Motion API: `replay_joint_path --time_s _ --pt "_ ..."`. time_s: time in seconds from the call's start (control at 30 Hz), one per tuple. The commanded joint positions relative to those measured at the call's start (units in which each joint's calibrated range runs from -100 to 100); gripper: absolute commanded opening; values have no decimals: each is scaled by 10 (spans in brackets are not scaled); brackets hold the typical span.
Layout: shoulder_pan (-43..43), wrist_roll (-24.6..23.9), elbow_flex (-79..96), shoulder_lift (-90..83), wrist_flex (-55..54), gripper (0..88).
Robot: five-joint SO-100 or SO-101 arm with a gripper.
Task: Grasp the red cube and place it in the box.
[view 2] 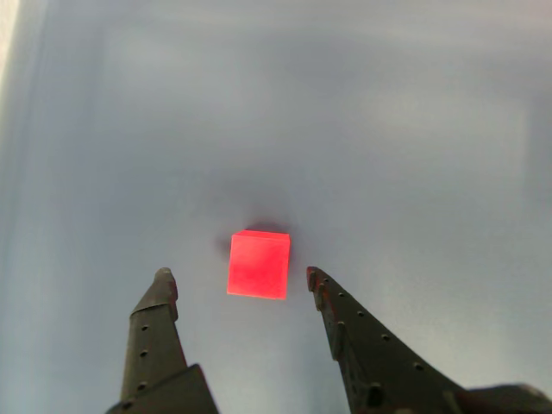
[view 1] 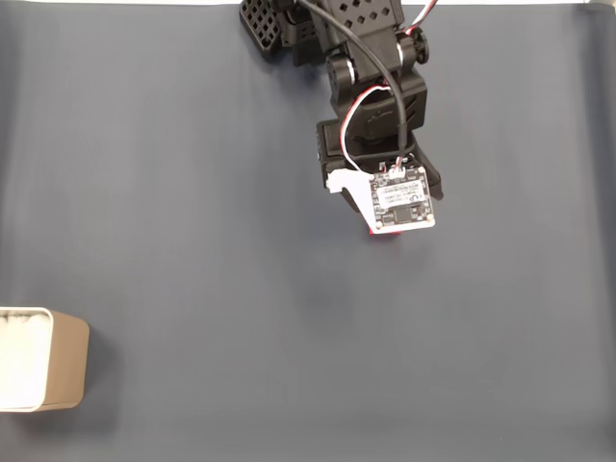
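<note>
The red cube (view 2: 259, 264) lies on the blue-grey table, with its shadow just beyond it. In the other view my gripper (view 2: 240, 278) is open, and its two dark fingertips (view 2: 164, 280) stand on either side of the cube's near edge without touching it. The right gap is narrower than the left. In the fixed view a thin red sliver of the cube (view 1: 385, 234) peeks out below the white circuit board (view 1: 402, 199) on my wrist, which hides the fingers. The beige box (view 1: 58, 366) with a white inside sits at the lower left edge, far from the arm.
The black arm (view 1: 371, 87) reaches down from the top centre of the fixed view. A plain blue-grey table surface (view 1: 241, 289) stretches between the arm and the box.
</note>
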Motion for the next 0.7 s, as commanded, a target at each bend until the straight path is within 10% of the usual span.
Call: replay_joint_path --time_s 0.0,0.67 --pt "2 4 -2 4 -16 355" --pt "-29 -13 1 66 -56 351"
